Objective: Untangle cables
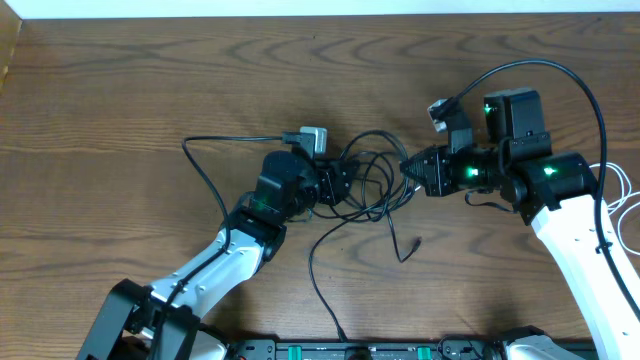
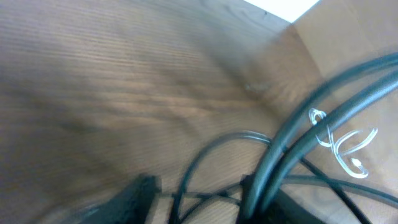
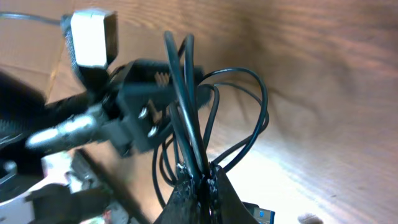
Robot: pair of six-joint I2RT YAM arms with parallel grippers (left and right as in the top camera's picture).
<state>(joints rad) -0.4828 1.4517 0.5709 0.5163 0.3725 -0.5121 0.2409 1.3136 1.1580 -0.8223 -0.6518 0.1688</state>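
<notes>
One pinched black tangle [image 1: 372,186] — one white cable [image 1: 629,192].

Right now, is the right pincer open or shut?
Shut. In the right wrist view the right pincer has its fingertips pressed together, pinching black cables between them.

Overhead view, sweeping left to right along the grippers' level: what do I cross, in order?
left gripper → black cables → right gripper → white cable
</notes>
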